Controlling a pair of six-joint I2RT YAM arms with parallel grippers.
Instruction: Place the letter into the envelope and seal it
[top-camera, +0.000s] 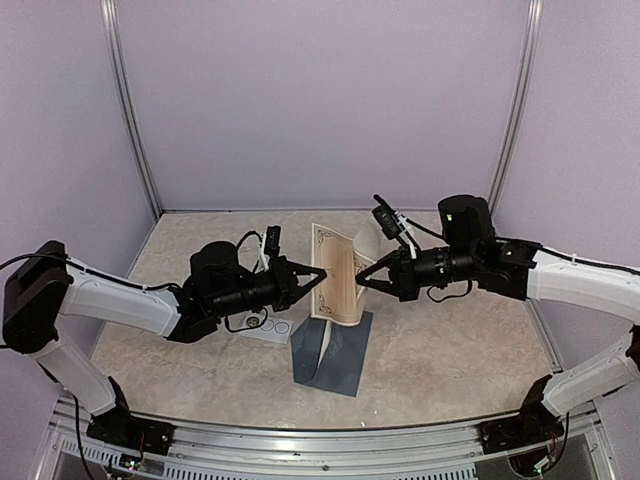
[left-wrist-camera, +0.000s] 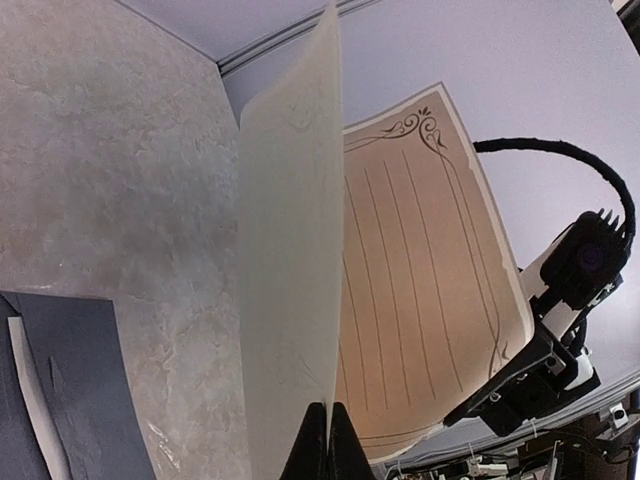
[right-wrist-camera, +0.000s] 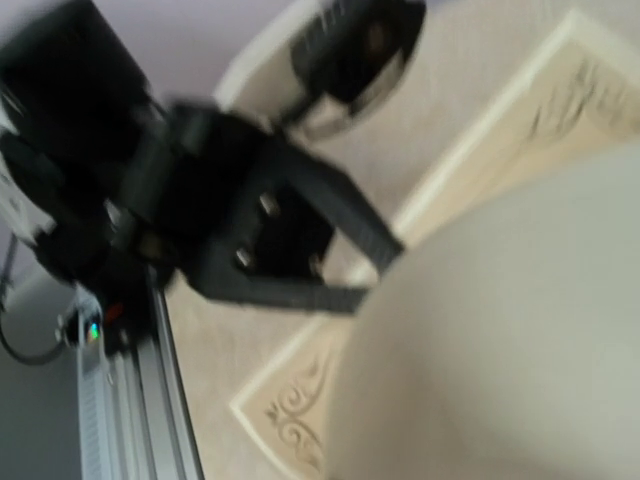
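Observation:
The letter (top-camera: 338, 272), cream paper with tan lines and scroll corners, hangs bent in the air between both grippers. My left gripper (top-camera: 322, 275) is shut on its left edge; in the left wrist view the jaws (left-wrist-camera: 328, 430) pinch the sheet's pale back (left-wrist-camera: 290, 280). My right gripper (top-camera: 360, 280) is shut on the opposite edge and shows in the left wrist view (left-wrist-camera: 520, 375). The right wrist view is blurred; the letter (right-wrist-camera: 500, 340) hides my own fingers there. The dark slate envelope (top-camera: 338, 358) lies on the table under the letter, flap open to the left, and also shows in the left wrist view (left-wrist-camera: 70, 400).
A small white sticker strip (top-camera: 270, 326) with circles lies on the table left of the envelope, under my left arm. The marbled tabletop (top-camera: 450, 350) is bounded by lilac walls at the back and sides and a metal rail (top-camera: 320, 445) in front.

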